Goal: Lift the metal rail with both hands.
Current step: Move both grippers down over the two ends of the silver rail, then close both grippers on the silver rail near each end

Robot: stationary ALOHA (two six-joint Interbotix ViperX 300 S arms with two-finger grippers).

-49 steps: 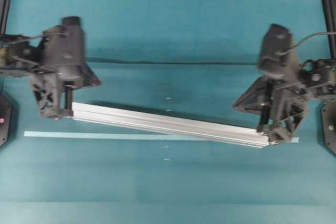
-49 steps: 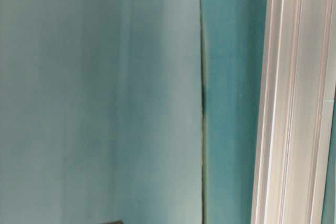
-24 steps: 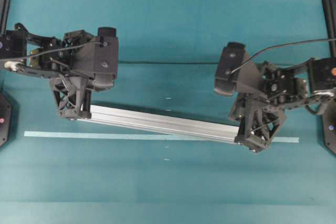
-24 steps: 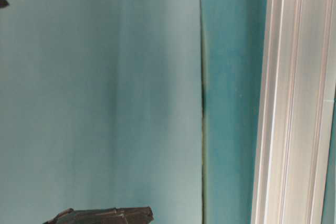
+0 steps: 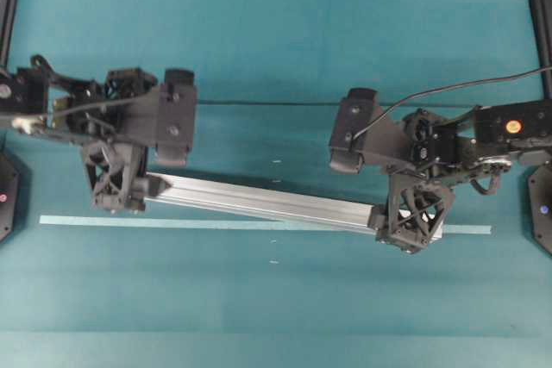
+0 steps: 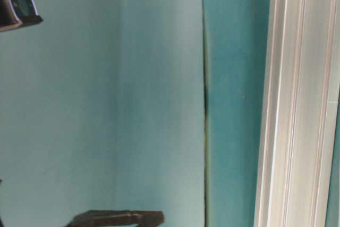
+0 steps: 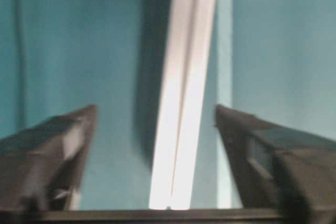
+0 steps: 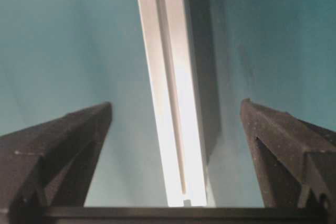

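Observation:
The metal rail (image 5: 267, 202) lies on the teal table, slanting down to the right across a pale tape strip. My left gripper (image 5: 121, 191) stands over its left end and my right gripper (image 5: 410, 221) over its right end. In the left wrist view the rail (image 7: 184, 103) runs up the middle of the open left gripper (image 7: 156, 109), clear of both fingers. The right wrist view shows the same: the rail (image 8: 170, 103) is centred in the open right gripper (image 8: 176, 103), with a gap on each side. In the table-level view the rail (image 6: 297, 99) fills the right edge.
The thin pale tape strip (image 5: 190, 223) runs left to right under the rail's right half. A dark seam (image 5: 259, 102) crosses the table behind the arms. Black arm bases (image 5: 542, 213) stand at both side edges. A dark gripper part (image 6: 119, 219) shows low in the table-level view.
Both arms have swung inward over the rail's ends, and both grippers have gone from shut to open. The rail has not moved.

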